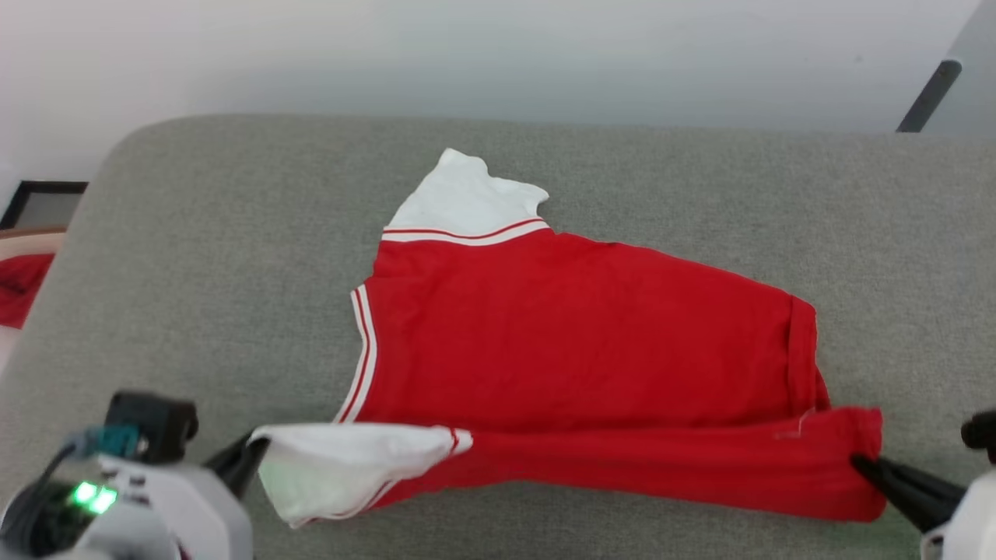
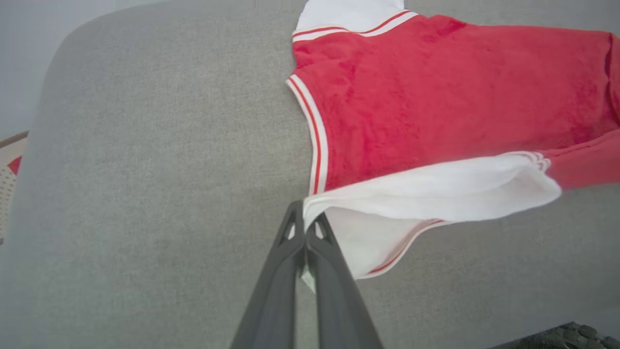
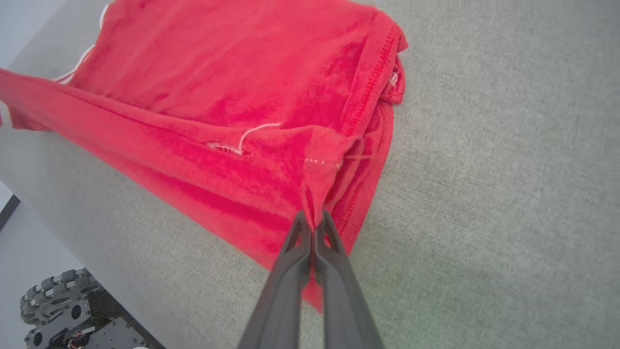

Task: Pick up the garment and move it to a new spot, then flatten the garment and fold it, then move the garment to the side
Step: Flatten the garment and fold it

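The garment, a red T-shirt with white sleeves and red-and-white striped trim, lies plain side up across the grey cushioned surface; no lettering shows. Its near long edge is lifted in a fold. My left gripper is shut on the white near sleeve, pinching its corner at the fingertips. My right gripper is shut on the red hem corner at the garment's right end. The far white sleeve lies flat toward the back.
A wall runs behind the grey surface. At the far left edge another red cloth lies on a pale thing beside a dark frame. The robot's wheeled base shows below the cushion's near edge.
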Tool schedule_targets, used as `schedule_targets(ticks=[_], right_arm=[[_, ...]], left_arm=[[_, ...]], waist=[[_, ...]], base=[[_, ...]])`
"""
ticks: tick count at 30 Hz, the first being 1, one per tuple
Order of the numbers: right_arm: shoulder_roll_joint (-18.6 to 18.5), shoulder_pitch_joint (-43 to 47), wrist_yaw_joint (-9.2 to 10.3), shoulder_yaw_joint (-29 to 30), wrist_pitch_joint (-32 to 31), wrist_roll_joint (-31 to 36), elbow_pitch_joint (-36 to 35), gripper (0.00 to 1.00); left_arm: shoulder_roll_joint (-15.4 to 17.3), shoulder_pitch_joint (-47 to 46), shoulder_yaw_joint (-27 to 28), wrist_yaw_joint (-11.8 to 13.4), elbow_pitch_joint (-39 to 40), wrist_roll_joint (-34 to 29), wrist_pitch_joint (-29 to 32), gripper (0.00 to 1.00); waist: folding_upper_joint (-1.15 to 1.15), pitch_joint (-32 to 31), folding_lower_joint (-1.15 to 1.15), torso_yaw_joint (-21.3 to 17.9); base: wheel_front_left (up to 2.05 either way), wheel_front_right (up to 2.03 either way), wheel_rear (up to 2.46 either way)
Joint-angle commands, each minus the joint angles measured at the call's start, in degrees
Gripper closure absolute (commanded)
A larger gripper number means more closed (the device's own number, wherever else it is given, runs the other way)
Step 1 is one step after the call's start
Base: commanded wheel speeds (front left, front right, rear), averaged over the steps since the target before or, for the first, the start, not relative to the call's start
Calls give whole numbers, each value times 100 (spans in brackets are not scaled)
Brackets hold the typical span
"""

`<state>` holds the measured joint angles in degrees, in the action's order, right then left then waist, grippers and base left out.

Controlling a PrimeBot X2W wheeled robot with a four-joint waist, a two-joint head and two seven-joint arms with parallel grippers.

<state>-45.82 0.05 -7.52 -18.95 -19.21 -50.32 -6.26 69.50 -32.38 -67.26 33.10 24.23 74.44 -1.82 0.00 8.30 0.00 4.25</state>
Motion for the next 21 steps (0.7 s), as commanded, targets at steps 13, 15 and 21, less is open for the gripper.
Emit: schedule_targets(ticks=[13, 15, 21], right_arm=[[718, -1311, 6, -271, -732, 585, 753, 100], [771, -1434, 6, -337, -756, 596, 882, 100], [862, -1755, 6, -491, -856, 629, 1198, 99]], left_arm=[[-1129, -891, -242, -1254, -1972, -365, 880, 100], [-1277, -916, -260, -1407, -2272, -344, 909, 100], [-1631, -905, -287, -1743, -2922, -204, 933, 65]], waist=[[0, 524, 0, -257], [0, 583, 0, -271], [0, 723, 0, -299]], base=[[0, 0, 0], [0, 0, 0], [0, 0, 0]])
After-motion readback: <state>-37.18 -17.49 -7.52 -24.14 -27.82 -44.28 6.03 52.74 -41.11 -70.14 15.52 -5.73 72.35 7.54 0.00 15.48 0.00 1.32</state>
